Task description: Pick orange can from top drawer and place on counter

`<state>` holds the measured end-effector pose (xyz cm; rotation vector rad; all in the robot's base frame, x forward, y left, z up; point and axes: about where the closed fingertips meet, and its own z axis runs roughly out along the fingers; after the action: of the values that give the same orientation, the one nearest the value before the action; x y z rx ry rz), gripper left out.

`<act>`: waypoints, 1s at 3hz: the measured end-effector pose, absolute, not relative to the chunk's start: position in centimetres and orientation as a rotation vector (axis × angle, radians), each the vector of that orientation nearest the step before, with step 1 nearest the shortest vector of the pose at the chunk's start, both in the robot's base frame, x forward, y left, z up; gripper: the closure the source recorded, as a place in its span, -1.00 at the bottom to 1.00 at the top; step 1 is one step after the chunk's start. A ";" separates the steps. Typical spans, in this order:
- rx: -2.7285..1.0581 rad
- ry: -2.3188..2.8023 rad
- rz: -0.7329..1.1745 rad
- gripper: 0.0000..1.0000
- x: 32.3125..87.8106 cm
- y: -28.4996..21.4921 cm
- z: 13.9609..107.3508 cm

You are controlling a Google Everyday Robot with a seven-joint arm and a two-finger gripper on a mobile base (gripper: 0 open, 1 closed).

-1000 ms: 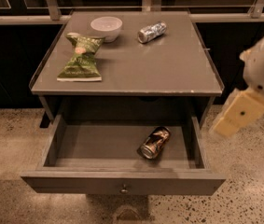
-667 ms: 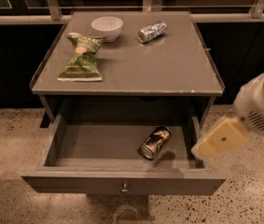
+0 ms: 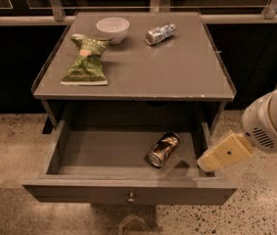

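Note:
The orange can (image 3: 162, 150) lies on its side in the open top drawer (image 3: 128, 194), right of centre, with its silver top facing the drawer front. The drawer's round knob (image 3: 131, 198) sits at the middle of the front panel. The counter (image 3: 177, 72) is the flat grey-brown top above the drawer. My gripper (image 3: 207, 161) comes in from the right on a white and cream arm (image 3: 270, 121). It hangs over the drawer's right front corner, a little right of the can and apart from it.
On the counter stand a white bowl (image 3: 112, 28), a green snack bag (image 3: 86, 60) and a silver-and-blue can (image 3: 160, 34) lying on its side. A light grey railing runs behind the counter. Speckled floor lies on both sides of the cabinet.
My arm and gripper have moved down and to the left, from beside the cabinet's right side to over the drawer's right front corner. The orange can has not moved.

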<state>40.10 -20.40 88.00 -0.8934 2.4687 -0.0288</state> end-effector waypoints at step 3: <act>-0.309 2.436 0.090 -1.00 42.7 -22.8 83.4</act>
<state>42.65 -22.76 83.40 -0.3085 2.4363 0.0901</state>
